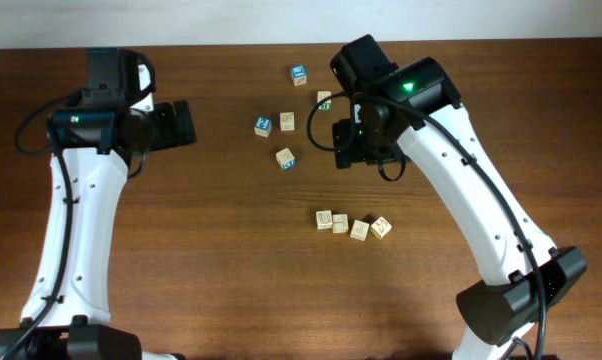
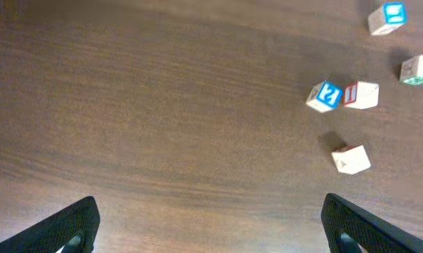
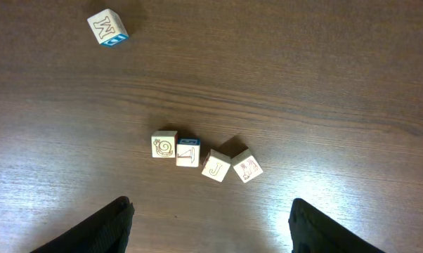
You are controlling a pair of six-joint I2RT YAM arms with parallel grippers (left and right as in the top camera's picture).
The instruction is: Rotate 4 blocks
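Four pale wooden blocks lie in a loose row near the table's middle [image 1: 324, 219] [image 1: 340, 223] [image 1: 359, 230] [image 1: 380, 227]. The right wrist view shows them from above: a snail face [image 3: 164, 145], a block with a blue side [image 3: 187, 152], a "J" [image 3: 216, 166] and a tilted one [image 3: 246, 166]. My right gripper [image 1: 347, 145] [image 3: 211, 232] hovers open, high above and behind the row, touching nothing. At the far left my left gripper [image 1: 181, 123] [image 2: 215, 232] stands wide open over bare wood.
Behind the row lie other cubes: a blue-topped one [image 1: 298, 73] [image 2: 387, 17], one with green print [image 1: 324, 100] [image 2: 417, 70], a blue-faced one [image 1: 263, 124] [image 2: 324, 96] beside a pale one [image 1: 287, 121] [image 2: 361, 95], and a "W" cube [image 1: 285, 158] [image 3: 107, 27].
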